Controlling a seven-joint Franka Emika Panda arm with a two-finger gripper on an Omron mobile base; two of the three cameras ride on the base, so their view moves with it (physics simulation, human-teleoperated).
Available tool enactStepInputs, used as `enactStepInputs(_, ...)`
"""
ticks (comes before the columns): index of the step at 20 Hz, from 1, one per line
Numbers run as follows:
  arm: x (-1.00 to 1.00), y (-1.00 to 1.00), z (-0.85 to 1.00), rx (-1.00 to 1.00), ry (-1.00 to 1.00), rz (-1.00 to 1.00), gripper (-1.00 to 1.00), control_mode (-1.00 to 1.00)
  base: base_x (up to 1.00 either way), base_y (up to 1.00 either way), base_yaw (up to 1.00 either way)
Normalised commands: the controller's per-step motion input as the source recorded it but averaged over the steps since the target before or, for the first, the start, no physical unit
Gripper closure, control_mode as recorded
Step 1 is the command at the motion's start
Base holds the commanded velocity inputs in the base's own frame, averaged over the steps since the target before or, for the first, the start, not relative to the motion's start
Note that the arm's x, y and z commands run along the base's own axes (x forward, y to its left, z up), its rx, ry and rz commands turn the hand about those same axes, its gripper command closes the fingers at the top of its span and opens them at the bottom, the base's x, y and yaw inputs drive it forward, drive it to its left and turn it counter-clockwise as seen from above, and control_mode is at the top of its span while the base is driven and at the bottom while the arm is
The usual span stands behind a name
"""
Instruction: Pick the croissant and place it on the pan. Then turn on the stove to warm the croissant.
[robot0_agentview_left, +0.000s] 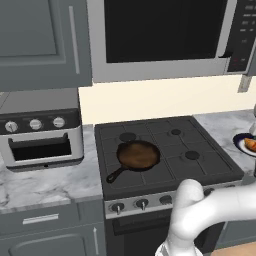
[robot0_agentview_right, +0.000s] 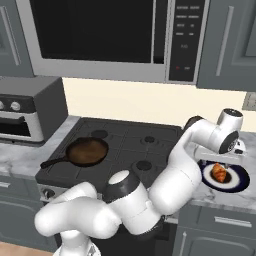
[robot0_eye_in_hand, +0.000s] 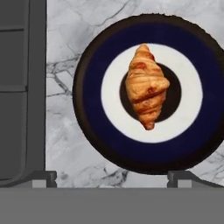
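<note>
Gripper poised above the plate, jaws wide and empty.

The gripper (robot0_eye_in_hand: 112, 177) hangs a little short of the croissant (robot0_eye_in_hand: 146, 85), which lies on the middle of a dark round plate (robot0_eye_in_hand: 87, 113) on the marble counter (robot0_eye_in_hand: 61, 144) below it. The pastry looks light, soft and flaky, so a gentle pinch across its thick middle would suit better than the tapering ends. The plate's rim stands well clear of the croissant, leaving room for both fingers to descend. The pan (robot0_agentview_right: 87, 151) sits on the stove (robot0_agentview_right: 130, 145), off to one side, the path between looking unobstructed.
</note>
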Motion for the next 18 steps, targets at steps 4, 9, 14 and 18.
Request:
enactStepInputs(4,0.0,0.0,-0.2,0.0,0.0,0.0,-1.0,-1.0,0.0,0.0,0.0)
enactStepInputs(9,0.02,0.0,-0.25,0.0,0.0,0.0,-1.0,-1.0,0.0,0.0,0.0)
enactStepInputs(14,0.02,0.0,-0.28,0.0,0.0,0.0,-1.0,-1.0,0.0,0.0,0.0)
enactStepInputs(18,0.12,0.0,-0.23,0.0,0.0,0.0,-1.0,-1.0,0.0,0.0,0.0)
